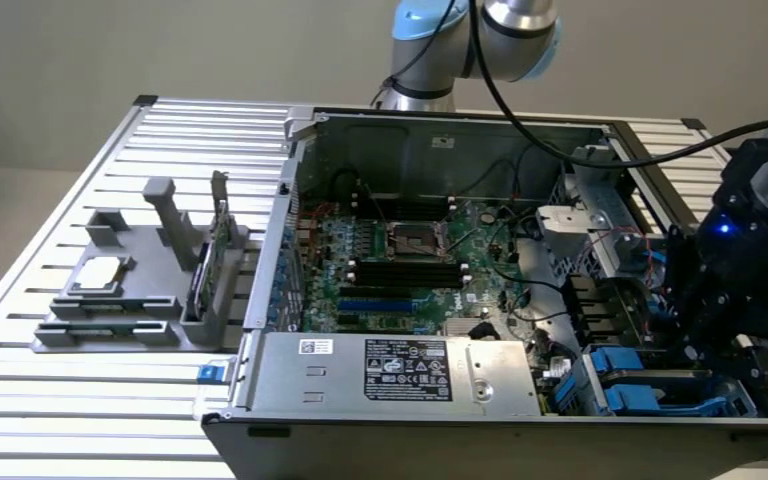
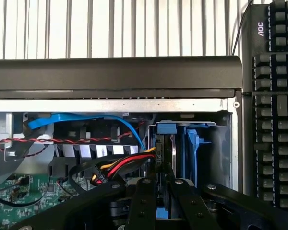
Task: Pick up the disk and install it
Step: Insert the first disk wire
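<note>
Disk (image 2: 169,158) stands on edge in the drive bay at the corner of the open PC case (image 1: 357,130), blue rails (image 2: 192,148) framing it top & side. In the wrist view its thin silver edge runs straight down between the two black inner links of the gripper (image 2: 162,191). The fingers (image 2: 143,201) sit close together, nearly closed, w/ only a narrow gap, and the disk's edge fills that gap, so the gripper looks clamped on the disk. Actual pad contact is hidden behind the linkage, can't confirm it directly.

Exterior view: gripper (image 1: 704,345) hangs low over the case's corner on the exterior view's right, dark body w/ a small blue light, reaching down into the blue drive cage (image 1: 638,385). The disk's metal face can't be made out from this side; blue plastic carriers show around the gripper's tip.

Beside the bay in the wrist view: a blue flat cable (image 2: 86,120) arcs across, a red/yellow/black wire bundle (image 2: 120,167) runs toward the disk's edge, and a green motherboard (image 2: 19,201) shows in the corner. A black keyboard (image 2: 273,105) lies outside the case wall.

Exterior view's left: a grey holder (image 1: 131,300) on the slatted table (image 1: 37,400) carries a small square chip (image 1: 101,275) and an upright green card (image 1: 221,250), well apart from the gripper.
</note>
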Action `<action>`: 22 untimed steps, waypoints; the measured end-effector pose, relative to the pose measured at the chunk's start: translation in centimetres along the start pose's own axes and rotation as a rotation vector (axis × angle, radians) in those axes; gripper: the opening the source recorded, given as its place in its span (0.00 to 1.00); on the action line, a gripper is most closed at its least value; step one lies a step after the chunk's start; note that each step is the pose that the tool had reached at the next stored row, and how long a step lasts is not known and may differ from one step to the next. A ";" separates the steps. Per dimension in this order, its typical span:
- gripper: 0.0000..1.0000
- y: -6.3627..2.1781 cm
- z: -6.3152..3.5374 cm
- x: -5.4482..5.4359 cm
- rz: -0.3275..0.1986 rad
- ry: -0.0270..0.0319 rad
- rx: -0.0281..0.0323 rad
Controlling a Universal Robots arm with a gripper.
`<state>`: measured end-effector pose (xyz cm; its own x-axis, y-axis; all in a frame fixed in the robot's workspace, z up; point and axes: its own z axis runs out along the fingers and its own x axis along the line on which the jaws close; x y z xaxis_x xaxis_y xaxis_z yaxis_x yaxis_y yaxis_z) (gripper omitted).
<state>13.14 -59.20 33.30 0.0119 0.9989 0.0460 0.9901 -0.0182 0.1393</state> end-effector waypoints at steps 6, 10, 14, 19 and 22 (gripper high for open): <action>0.17 -0.04 0.20 0.0 0.000 0.0003 -0.0033; 0.17 -0.07 0.32 0.0 0.000 0.0000 -0.0049; 0.17 -0.14 0.40 0.0 0.000 -0.0001 -0.0066; 0.24 -0.14 0.29 0.0 0.000 0.0010 -0.0066; 0.31 -0.03 -0.53 0.0 0.000 0.0002 -0.0061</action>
<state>13.03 -59.20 33.82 0.0121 0.9989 0.0462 0.9892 -0.0187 0.1454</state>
